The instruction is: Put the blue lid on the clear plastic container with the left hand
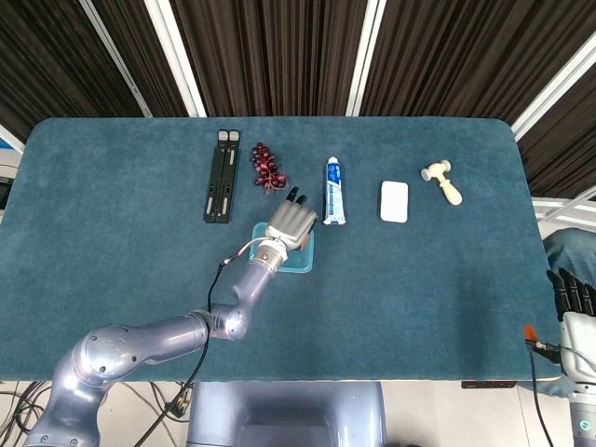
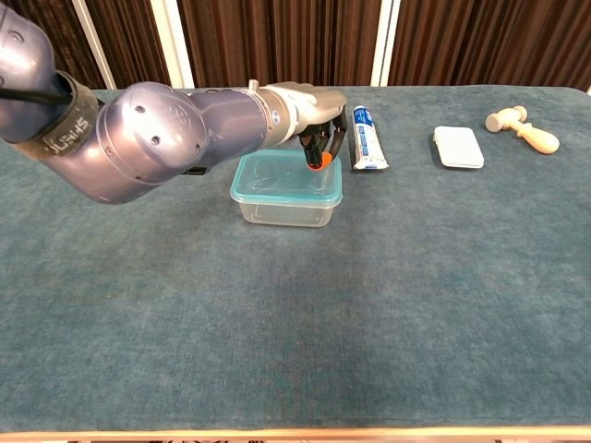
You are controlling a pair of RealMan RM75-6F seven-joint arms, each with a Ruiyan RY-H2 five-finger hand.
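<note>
Now our left hand presses curled fingers on the blue lid atop the clear plastic container; right-hand fingers unclear

A lab-like test booth is showing: dark curtains are hanging behind a teal felt-covered surface.

One container, one lid, one toothpaste tube, one mallet
</note>
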